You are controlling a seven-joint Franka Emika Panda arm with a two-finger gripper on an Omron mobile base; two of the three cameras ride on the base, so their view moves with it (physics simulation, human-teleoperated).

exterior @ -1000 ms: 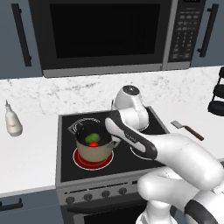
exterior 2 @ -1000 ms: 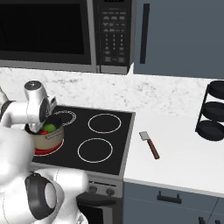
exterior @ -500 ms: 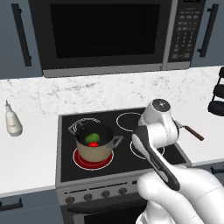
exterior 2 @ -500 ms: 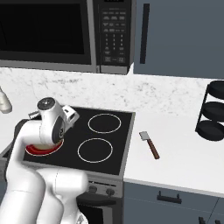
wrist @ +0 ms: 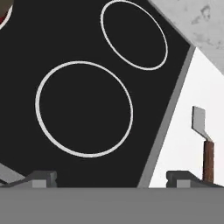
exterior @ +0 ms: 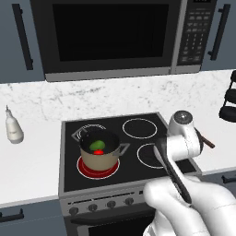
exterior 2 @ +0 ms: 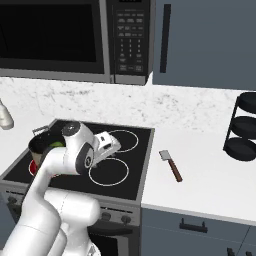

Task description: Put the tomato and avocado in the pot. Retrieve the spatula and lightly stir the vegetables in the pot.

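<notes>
Spatula next: it lies off to the hand's right, jaws wide and empty.

In my hand view the spatula (wrist: pixel 204 144) sits on the white worktop (wrist: pixel 192 100) just past the stove edge, close by the right fingertip (wrist: pixel 186 178), handle running toward the camera, pale head pointing away. I judge I need to shift right until it falls between the tips. Gripper (wrist: pixel 111 179) hangs over the black stove (wrist: pixel 87 52) with jaws spread far apart, touching nothing. From the base, tomato (exterior: pixel 97 151) and avocado (exterior: pixel 97 144) are already in the pot (exterior: pixel 99 152), on the far side of the arm from the spatula.
</notes>
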